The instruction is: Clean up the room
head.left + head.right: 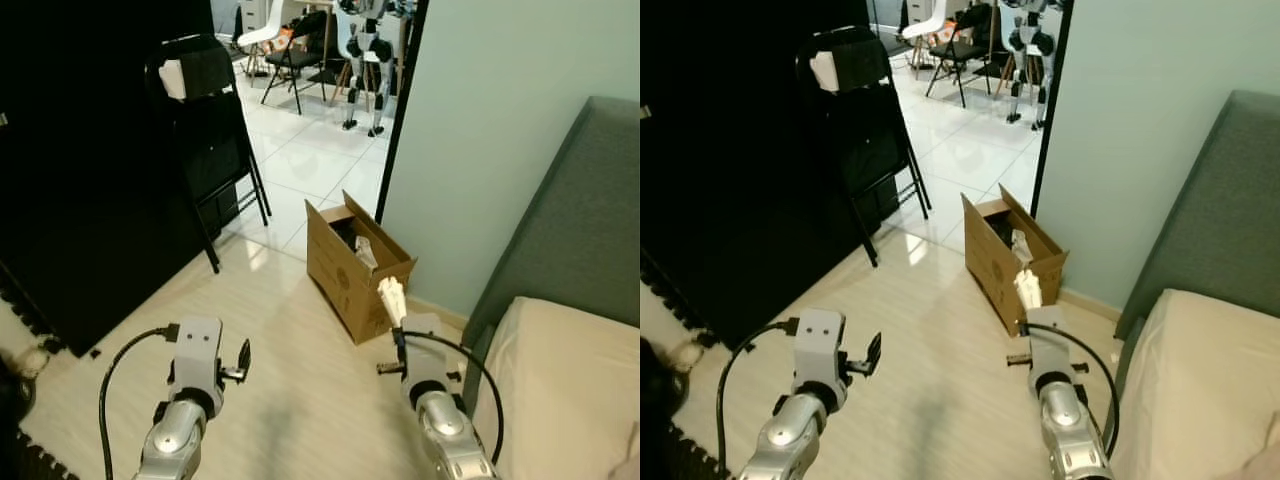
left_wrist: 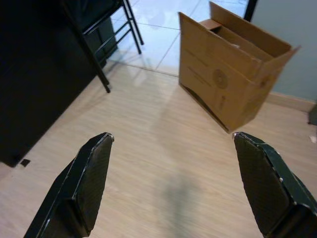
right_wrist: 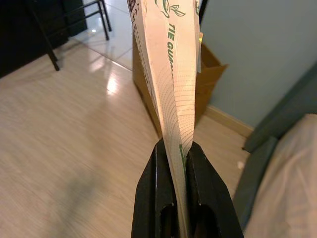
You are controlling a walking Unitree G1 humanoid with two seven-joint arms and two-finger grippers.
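While the left gripper's (image 2: 171,183) fingers gape, the right gripper (image 3: 179,151) pinches a packet (image 3: 173,64) pointing lengthwise at the cardboard box (image 1: 345,270).

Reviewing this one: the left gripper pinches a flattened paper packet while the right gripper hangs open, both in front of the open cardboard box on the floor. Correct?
Not quite: the arms are swapped. The right wrist view shows the right gripper shut on the flattened paper packet; the left wrist view shows the left gripper open. The open cardboard box does stand on the floor ahead.

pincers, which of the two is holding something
The right pincer: its black fingers are clamped on a flattened cream paper packet with green print. The left pincer is spread open and empty above the wooden floor.
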